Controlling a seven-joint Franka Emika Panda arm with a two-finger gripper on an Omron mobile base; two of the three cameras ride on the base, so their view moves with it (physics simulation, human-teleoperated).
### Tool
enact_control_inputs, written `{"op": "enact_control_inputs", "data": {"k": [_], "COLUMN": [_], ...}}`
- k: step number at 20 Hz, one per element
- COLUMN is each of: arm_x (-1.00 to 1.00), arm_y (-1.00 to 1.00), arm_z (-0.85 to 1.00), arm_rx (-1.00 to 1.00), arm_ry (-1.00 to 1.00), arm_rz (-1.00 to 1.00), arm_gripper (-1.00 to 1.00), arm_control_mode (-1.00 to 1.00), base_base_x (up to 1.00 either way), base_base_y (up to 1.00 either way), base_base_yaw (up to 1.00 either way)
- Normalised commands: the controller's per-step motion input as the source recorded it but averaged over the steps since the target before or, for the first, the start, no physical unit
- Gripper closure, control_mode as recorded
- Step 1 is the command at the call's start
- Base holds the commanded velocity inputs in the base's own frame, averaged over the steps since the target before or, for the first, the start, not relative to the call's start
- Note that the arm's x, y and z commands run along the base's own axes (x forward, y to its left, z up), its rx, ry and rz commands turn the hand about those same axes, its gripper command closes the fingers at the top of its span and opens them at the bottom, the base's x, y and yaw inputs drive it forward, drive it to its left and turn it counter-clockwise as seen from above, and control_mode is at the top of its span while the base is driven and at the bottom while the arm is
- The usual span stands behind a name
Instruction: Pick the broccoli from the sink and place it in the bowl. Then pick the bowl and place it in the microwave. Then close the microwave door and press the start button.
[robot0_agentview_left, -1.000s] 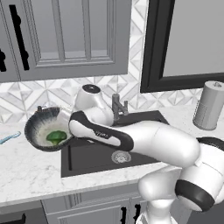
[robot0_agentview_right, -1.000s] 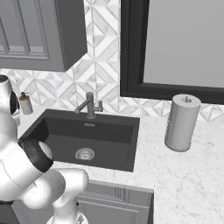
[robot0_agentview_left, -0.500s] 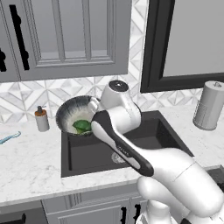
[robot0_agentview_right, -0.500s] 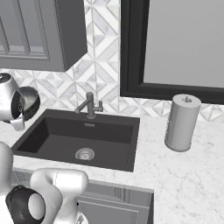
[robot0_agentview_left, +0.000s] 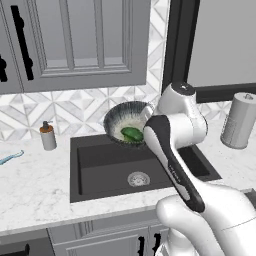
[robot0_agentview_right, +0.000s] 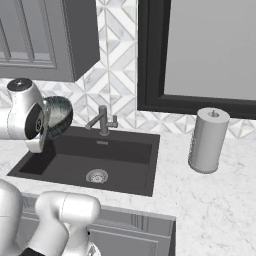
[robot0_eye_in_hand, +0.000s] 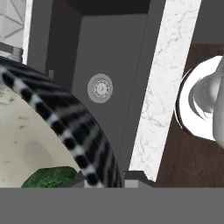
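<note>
**Bowl carried in the air above the sink**

The claw (robot0_eye_in_hand: 105, 177) pinches the rim of the bowl (robot0_agentview_left: 125, 119), one dark tip on each side of the wall; in the hand view the tips are cut off at the bottom edge, so little of them can be made out. The bowl hangs tilted above the back of the sink (robot0_agentview_left: 100, 165), its cream inside turned toward the left base camera. The broccoli (robot0_agentview_left: 132, 133) lies low inside it, against the lower wall.

The arm rises from the lower right, its white forearm slanting up and leftward, with the wrist bent at the top beside the bowl. From the right base view the hand's white housing covers most of the bowl, leaving only its dark streaked outside visible.

Below, the round silver drain (robot0_agentview_left: 138, 178) shows in the basin. A soap bottle (robot0_agentview_left: 48, 136) stands on the counter to the left, a paper towel roll (robot0_agentview_right: 208, 139) well off to the right, and the faucet (robot0_agentview_right: 103, 120) behind the sink.
</note>
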Motion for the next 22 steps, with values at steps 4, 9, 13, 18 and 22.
{"op": "enact_control_inputs", "data": {"k": [4, 9, 13, 18, 22], "arm_x": [-0.24, -0.07, -0.05, -0.07, -0.21], "arm_y": [-0.91, -0.69, -0.31, -0.01, 0.00], "arm_z": [0.42, 0.06, 0.00, 0.12, 0.19], "arm_rx": [0.16, 0.19, 0.03, -0.05, 0.00], "arm_ry": [0.00, 0.01, 0.03, 0.15, 0.01], "arm_rz": [-0.11, 0.00, 0.00, -0.14, -0.02], "arm_gripper": [1.00, 1.00, 1.00, 1.00, 1.00], "arm_control_mode": [-1.00, -1.00, -1.00, -1.00, -1.00], "base_base_x": [0.00, 0.00, 0.00, 0.00, 0.00], "base_base_y": [0.00, 0.00, 0.00, 0.00, 0.00], "base_base_yaw": [0.00, 0.00, 0.00, 0.00, 0.00]}}
